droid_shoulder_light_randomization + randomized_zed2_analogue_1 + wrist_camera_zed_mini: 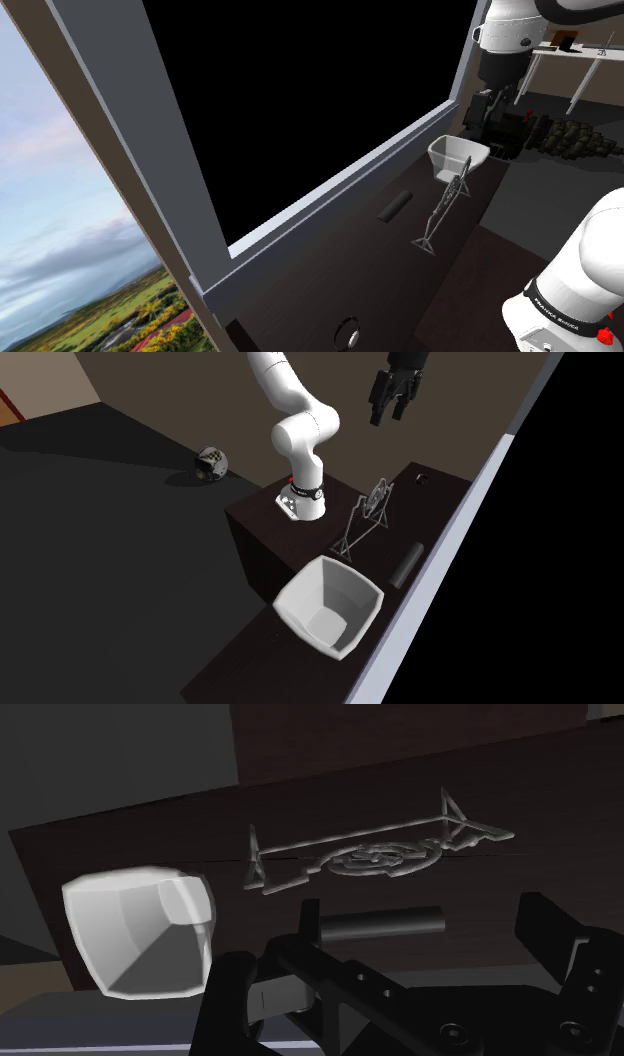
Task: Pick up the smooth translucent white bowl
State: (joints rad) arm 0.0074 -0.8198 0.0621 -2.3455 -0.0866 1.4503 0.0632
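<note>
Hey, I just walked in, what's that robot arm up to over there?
The white arm's black gripper hangs open well above the dark counter, holding nothing. The white bowl it is meant to pick up sits upright on the counter, untouched. A wire rack and a small dark cylinder lie on the counter near the bowl. The grasp has not yet begun.

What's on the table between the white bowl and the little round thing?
A wire stand and a dark cylinder, seen in the second exterior view between bowl and round thing.
</note>
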